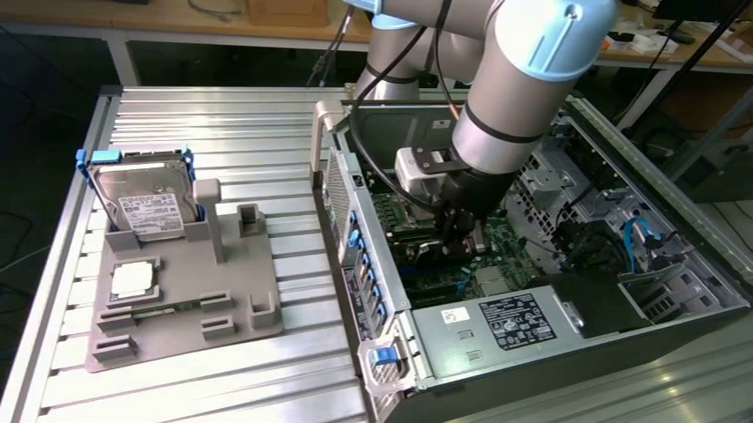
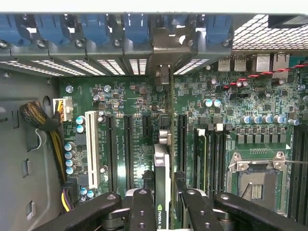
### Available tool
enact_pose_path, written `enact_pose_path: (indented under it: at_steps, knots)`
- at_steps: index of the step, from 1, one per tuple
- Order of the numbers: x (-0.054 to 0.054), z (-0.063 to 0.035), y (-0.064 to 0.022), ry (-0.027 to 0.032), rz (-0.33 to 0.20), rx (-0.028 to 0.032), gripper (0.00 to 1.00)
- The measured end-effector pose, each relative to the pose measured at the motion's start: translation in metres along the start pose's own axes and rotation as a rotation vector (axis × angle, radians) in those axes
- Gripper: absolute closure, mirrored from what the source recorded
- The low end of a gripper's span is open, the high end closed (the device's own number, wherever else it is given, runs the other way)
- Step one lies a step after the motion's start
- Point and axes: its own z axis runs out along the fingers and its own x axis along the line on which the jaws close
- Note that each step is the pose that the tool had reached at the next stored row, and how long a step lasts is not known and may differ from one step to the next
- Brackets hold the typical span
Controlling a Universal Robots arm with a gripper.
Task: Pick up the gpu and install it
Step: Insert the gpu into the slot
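Green along one edge and seen edge-on, the gpu (image 2: 161,159) stands upright between my tool's fingers, directly over the motherboard (image 2: 125,96) inside the open computer case (image 1: 353,203). My tool (image 2: 165,199) is partly closed, its two black fingers (image 2: 142,207) clamped on either face of the card. The card's silvery end reaches the case's rear wall, beside the row of blue latches (image 2: 137,29). It sits in line with the long black expansion slots (image 2: 111,149), with a white slot (image 2: 91,149) further off to one side and the CPU socket (image 2: 255,183) on the other. I cannot tell whether its lower edge is already seated in a slot. In the exterior view my arm comes down into the case, tool (image 1: 461,231) low over the board, and the labelled power supply (image 1: 495,322) lies at the near end. The case rests on its side on a desk (image 1: 200,115) of ribbed aluminium profiles. Well apart, toward the exterior view's left, a grey fixture (image 1: 189,300) lies on the same desk. A hard drive (image 1: 147,207) stands in it in a blue frame, and a narrow green memory stick (image 1: 159,308) lies in front. Behind the desk are wooden benches (image 1: 235,18) with cables hanging, over a dark floor.
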Motion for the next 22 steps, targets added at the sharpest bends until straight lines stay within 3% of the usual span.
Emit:
enact_pose_path:
  at_steps: [22]
  knots:
    - [0.0004,0.0079,0.0025,0.0008,0.000,-0.0003,0.73]
